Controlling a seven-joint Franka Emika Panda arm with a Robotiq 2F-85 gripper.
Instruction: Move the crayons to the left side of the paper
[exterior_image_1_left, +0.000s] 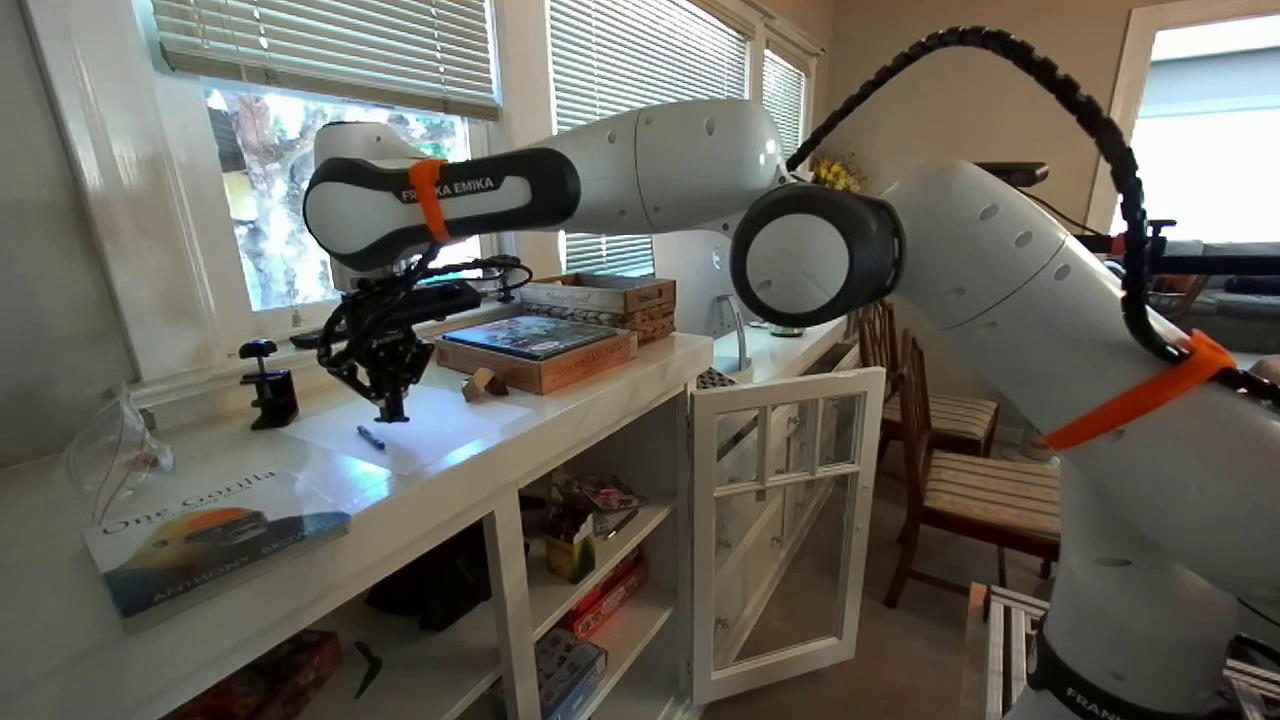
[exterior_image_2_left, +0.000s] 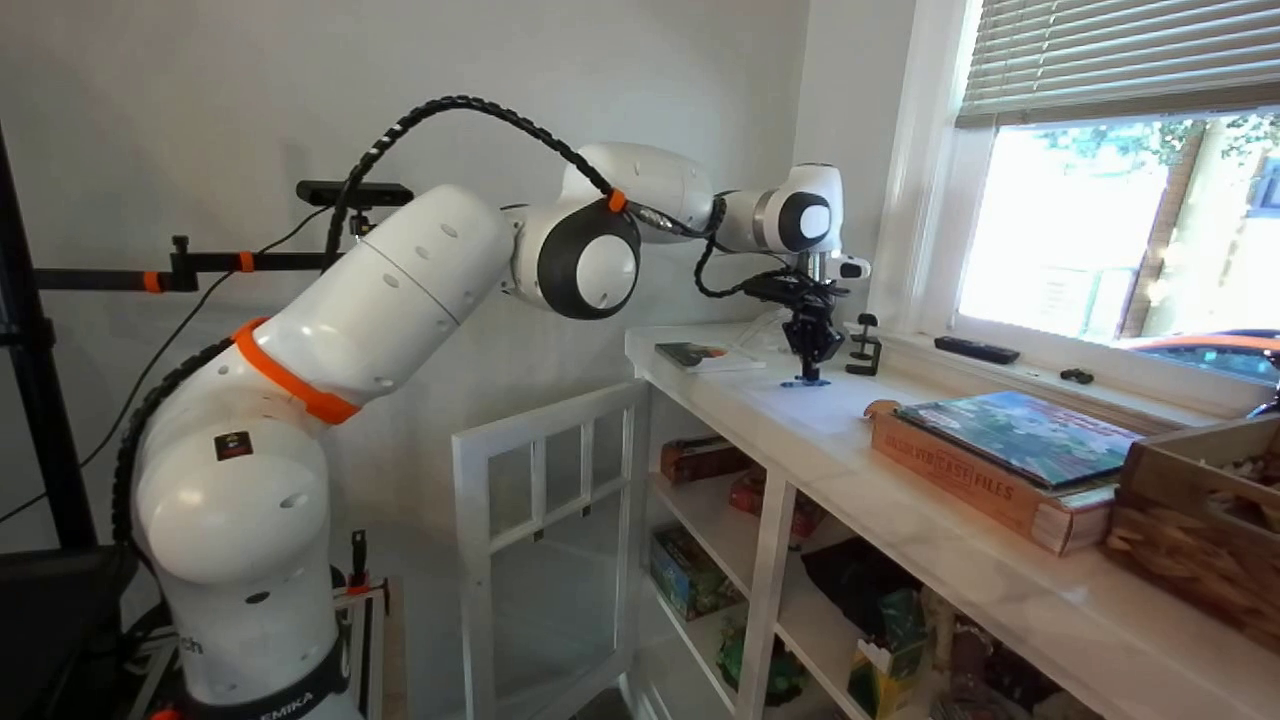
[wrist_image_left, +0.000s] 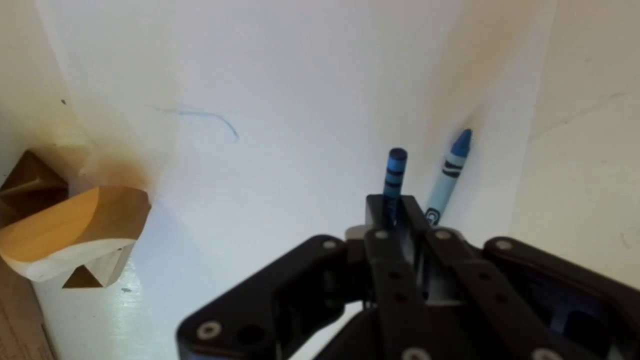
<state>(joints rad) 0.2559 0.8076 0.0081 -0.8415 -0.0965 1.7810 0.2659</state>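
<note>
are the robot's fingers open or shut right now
Shut on a blue crayon: in the wrist view, its flat end pokes out from between the fingers, with one finger close on either side.

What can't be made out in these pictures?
Held crayon: other end hidden by the tool, wrist view.
Loose crayon: back end hidden by the tool, wrist view.
Paper: cut off by the top edge, wrist view.
Brown object: cut off by the left edge, wrist view.
Clear bag: contents too blurred, in an exterior view.

White robot arm (exterior_image_1_left: 1040, 270) w/ base (exterior_image_1_left: 1130, 620) near right in an exterior view, elbow (exterior_image_1_left: 798, 256) bent, forearm (exterior_image_1_left: 690, 165) out far left, gripper (wrist_image_left: 393, 212) pointing dn, fingers (wrist_image_left: 415, 214) clamped almost tog.
</note>
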